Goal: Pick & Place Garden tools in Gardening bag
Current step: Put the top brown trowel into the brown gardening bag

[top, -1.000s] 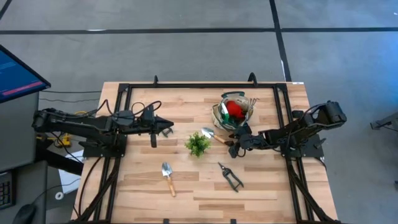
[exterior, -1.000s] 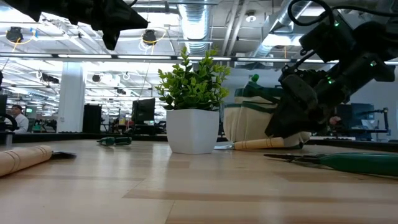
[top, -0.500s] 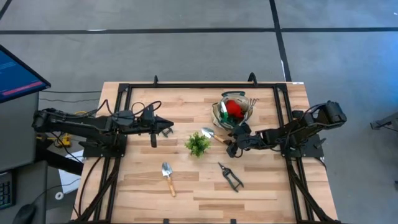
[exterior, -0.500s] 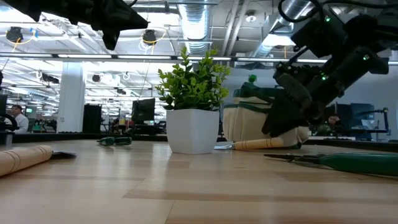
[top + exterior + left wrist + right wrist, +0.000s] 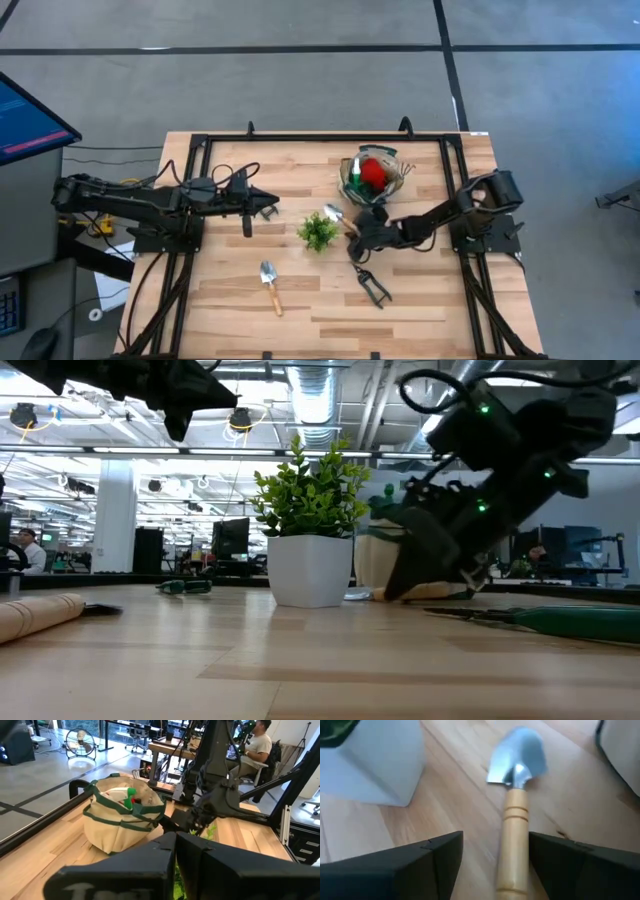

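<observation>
A wooden-handled trowel (image 5: 512, 820) lies flat on the table beside the potted plant (image 5: 318, 231), its metal blade (image 5: 517, 757) pointing away from my right gripper. My right gripper (image 5: 495, 845) is open and slanting down, with one finger on either side of the handle and neither touching it; it shows low over the table (image 5: 358, 240). The gardening bag (image 5: 373, 176) stands at the far right and holds red gloves and a green spray bottle (image 5: 130, 795). A second trowel (image 5: 270, 286) and the pruning shears (image 5: 372, 284) lie nearer. My left gripper (image 5: 270, 208) hangs shut above the table's left half.
The plant's white pot (image 5: 375, 760) stands close beside my right gripper's one finger. The bag (image 5: 378, 555) is just behind the right gripper (image 5: 415, 565). A black frame (image 5: 300, 140) edges the table. A monitor (image 5: 30, 120) stands off the left side.
My right gripper has moved toward the table's left edge and down, away from the bag's front to the trowel handle beside the plant. It has stayed open. The trowel has not moved.
</observation>
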You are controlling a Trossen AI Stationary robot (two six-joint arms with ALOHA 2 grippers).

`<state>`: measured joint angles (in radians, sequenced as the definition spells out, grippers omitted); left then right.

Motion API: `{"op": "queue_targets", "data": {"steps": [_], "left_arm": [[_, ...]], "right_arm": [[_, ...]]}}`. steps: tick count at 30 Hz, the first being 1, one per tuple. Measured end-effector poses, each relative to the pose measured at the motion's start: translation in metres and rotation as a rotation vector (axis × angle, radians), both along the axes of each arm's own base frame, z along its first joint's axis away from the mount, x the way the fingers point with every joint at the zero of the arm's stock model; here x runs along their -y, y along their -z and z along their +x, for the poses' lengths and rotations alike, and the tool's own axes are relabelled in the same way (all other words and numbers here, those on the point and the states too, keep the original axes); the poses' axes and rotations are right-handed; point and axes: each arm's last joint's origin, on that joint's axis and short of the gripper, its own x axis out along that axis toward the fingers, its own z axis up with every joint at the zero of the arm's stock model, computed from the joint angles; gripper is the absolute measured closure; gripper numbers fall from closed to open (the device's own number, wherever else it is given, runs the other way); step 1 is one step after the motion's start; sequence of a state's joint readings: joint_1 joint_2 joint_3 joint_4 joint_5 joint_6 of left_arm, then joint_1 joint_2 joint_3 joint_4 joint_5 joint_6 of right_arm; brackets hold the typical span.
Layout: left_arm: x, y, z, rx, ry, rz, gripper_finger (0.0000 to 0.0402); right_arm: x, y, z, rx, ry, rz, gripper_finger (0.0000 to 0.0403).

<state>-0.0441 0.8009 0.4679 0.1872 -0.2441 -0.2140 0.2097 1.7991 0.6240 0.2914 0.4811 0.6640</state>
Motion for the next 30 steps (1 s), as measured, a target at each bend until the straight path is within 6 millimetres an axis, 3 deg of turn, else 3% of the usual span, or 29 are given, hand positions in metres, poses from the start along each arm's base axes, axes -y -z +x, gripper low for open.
{"op": "queue_targets", "data": {"steps": [5,12,19,30], "left_arm": [[0.000,0.000,0.000,-0.003,0.001,0.000,0.0400],[0.000,0.001,0.000,-0.007,0.004,-0.001,0.0400],[0.000,0.001,0.000,-0.008,0.004,-0.001,0.0400],[0.000,0.001,0.000,-0.009,0.003,-0.001,0.0400]], "right_arm": [[-0.002,-0.004,0.010,-0.050,-0.002,-0.025,0.0237],[-0.001,-0.005,0.008,-0.077,0.019,-0.008,0.0340],[-0.008,-0.007,0.003,-0.086,0.038,0.034,0.0343],[-0.031,-0.019,-0.032,-0.130,0.061,0.032,0.0343]]}}
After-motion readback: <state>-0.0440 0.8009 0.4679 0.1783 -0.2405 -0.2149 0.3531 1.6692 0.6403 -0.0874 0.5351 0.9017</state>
